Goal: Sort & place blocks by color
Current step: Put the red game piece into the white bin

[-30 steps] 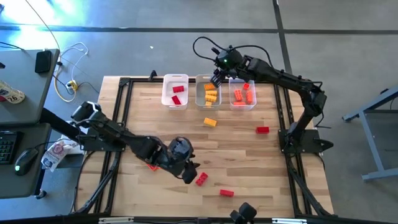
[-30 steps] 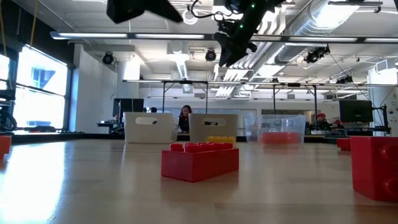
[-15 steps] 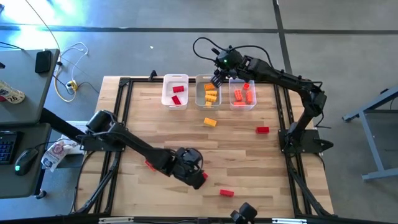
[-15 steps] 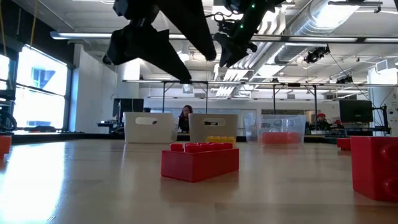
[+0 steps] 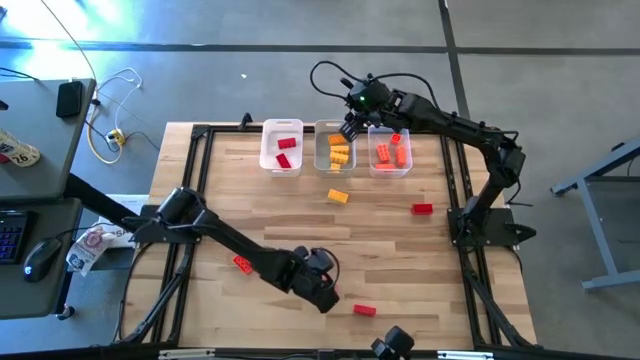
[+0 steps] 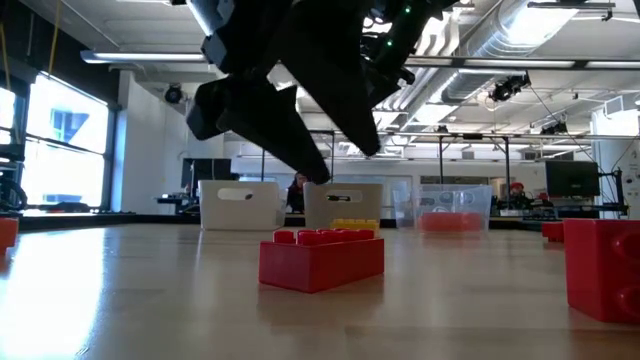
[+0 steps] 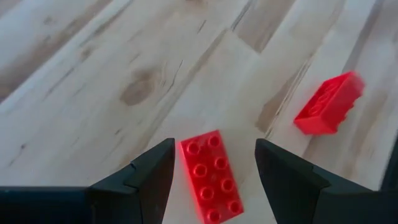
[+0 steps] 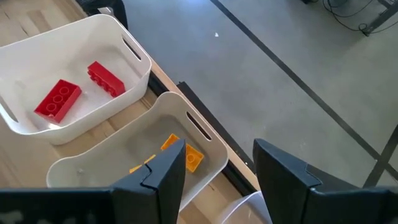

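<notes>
Between the open fingers of the left gripper point(image 7: 211, 171), a small red rectangular plastic brick point(image 7: 211, 176) was seen lying flat on the light wooden table point(image 7: 93, 74), studs up, nothing yet gripped. Its long axis ran roughly along the gap rather than across it, so the jaws were judged set to close on its long sides. A second red brick point(image 7: 328, 103) lay beyond the jaws and off to one side, well apart. The left arm was clearly the nearer. The right gripper point(image 5: 352, 125) was held far off, above the grey plastic bin of yellow-orange bricks point(image 8: 205, 149), its fingers parted and empty.
</notes>
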